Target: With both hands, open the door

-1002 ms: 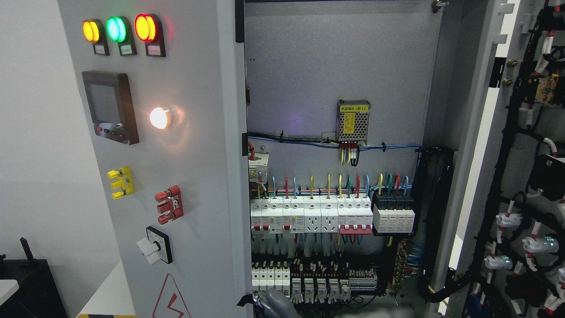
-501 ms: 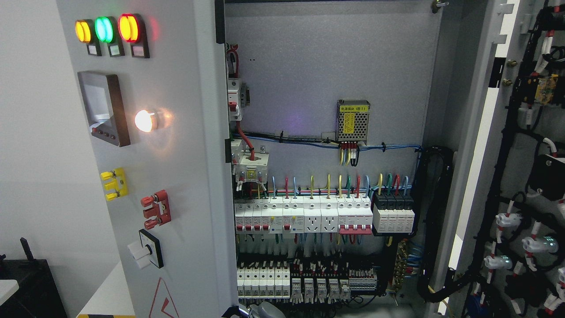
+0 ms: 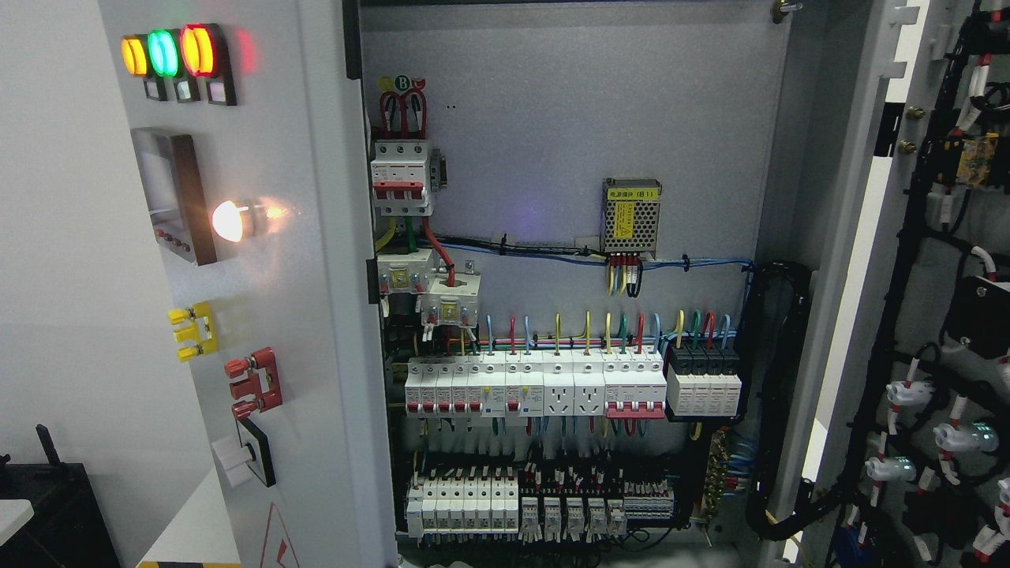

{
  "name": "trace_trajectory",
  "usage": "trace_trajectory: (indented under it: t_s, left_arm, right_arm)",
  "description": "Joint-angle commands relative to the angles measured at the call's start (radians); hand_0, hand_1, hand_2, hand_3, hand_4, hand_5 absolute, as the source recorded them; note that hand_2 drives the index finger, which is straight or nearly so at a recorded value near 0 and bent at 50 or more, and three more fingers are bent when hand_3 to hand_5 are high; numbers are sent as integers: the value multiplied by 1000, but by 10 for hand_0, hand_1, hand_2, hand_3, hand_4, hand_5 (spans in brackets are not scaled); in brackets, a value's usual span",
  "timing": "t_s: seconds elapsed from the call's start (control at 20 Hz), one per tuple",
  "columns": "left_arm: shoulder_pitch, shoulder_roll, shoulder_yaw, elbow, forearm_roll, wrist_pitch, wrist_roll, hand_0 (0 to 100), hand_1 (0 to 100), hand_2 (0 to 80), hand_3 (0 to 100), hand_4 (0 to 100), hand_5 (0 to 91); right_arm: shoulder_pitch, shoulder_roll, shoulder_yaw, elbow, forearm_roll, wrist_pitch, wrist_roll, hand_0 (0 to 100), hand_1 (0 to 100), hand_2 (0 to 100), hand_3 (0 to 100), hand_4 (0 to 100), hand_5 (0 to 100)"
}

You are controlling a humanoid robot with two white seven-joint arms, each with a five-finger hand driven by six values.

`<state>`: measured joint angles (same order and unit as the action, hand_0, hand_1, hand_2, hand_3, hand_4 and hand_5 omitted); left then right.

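Head view only here. The left door [image 3: 260, 315] takes up the left third of the frame and is swung well open, so you see its front at a steep angle: yellow, green and red indicator lamps [image 3: 166, 54] up in the upper left, a glowing white lamp [image 3: 229, 221] below them, a rotary switch [image 3: 248, 451] near the bottom. The right door [image 3: 907, 276] is open too, along the right edge, with its inner wiring harness [image 3: 947, 394] showing. Between them the cabinet interior [image 3: 592, 118] is fully exposed, with a row of breakers [image 3: 552, 386] across the middle and a small power supply [image 3: 631, 214] above. Neither hand shows anywhere in the frame, so I can't tell whether they're open or closed.
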<state>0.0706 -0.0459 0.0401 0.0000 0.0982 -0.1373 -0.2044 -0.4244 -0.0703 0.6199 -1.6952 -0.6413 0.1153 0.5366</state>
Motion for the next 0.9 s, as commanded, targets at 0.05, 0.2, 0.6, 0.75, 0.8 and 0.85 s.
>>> trace_trajectory:
  t_s: [0.05,0.2,0.6,0.75,0.8,0.85]
  left_arm:
    - [0,0,0,0,0,1,0,0,0,0,0,33,0]
    - [0,0,0,0,0,1,0,0,0,0,0,33,0]
    - [0,0,0,0,0,1,0,0,0,0,0,32,0]
    - [0,0,0,0,0,1,0,0,0,0,0,33,0]
    - [0,0,0,0,0,1,0,0,0,0,0,33,0]
    - [0,0,0,0,0,1,0,0,0,0,0,33,0]
  right_arm:
    - [4,3,55,-17,0,1,0,0,0,0,0,0,0]
    - [10,3,66,-17,2,3,0,0,0,0,0,0,0]
    - [9,4,89,-17,2,35,-1,0,0,0,0,0,0]
    - [7,20,90,-17,3,58,-3,0,0,0,0,0,0]
    - [6,24,90,-17,3,60,-3,0,0,0,0,0,0]
    - [4,32,92,-17,3,60,-3,0,0,0,0,0,0]
